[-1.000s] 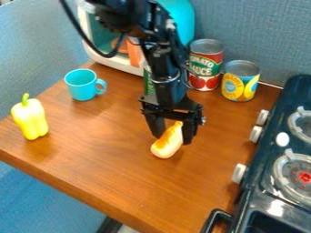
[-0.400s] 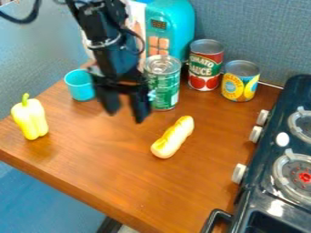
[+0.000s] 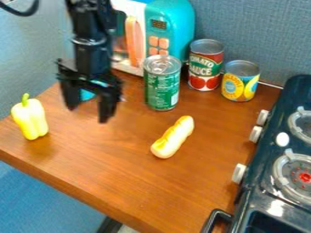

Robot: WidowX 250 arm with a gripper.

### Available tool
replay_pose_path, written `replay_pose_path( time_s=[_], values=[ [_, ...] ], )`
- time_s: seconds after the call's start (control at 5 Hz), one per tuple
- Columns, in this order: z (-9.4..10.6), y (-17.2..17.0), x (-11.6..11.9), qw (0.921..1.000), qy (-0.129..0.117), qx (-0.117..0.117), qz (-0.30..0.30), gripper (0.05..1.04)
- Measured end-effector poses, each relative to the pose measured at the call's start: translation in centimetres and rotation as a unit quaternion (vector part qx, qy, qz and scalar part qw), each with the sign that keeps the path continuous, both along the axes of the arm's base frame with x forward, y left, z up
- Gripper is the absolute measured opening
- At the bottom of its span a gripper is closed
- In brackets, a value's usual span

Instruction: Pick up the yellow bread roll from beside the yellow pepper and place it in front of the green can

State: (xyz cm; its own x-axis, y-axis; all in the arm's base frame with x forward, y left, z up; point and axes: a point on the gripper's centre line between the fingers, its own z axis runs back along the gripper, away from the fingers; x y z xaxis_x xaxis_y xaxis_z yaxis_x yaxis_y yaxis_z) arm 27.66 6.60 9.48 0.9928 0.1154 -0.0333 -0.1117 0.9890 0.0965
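The small turquoise cup (image 3: 87, 94) is toward ten o'clock on the brown wood-look counter (image 3: 115, 164), mostly hidden from me behind my black two-finger tool (image 3: 88, 112). I have the tool's fingers spread apart, with nothing clamped between them; some of the cup's turquoise shows in the gap. I can't tell whether they touch it.

From the cup, a pale yellow bell pepper with a green stem (image 3: 29, 119) stands at eight o'clock, and a long pale-yellow bread roll with a browned top (image 3: 173, 137) lies at four, tilted toward one o'clock. A green metal can (image 3: 162, 88) stands upright at three. Past it I see a red-labelled metal can (image 3: 205, 66) and, just beside that, a shorter yellow-labelled one (image 3: 240, 84). A turquoise-and-white toy microwave (image 3: 181, 27) is at one o'clock; a dark toy stove with white knobs (image 3: 261, 200) is at four, beyond the roll.
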Motion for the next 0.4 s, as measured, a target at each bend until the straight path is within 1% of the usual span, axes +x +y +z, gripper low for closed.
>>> replay_pose_path(
  time_s=[0.2, 0.4],
  values=[
    [0.7, 2.2, 0.4, 0.9993, -0.016, -0.007, 0.034, 0.999],
    [0.4, 3.9, 0.2, 0.9978, -0.022, -0.023, 0.058, 0.999]
  ],
)
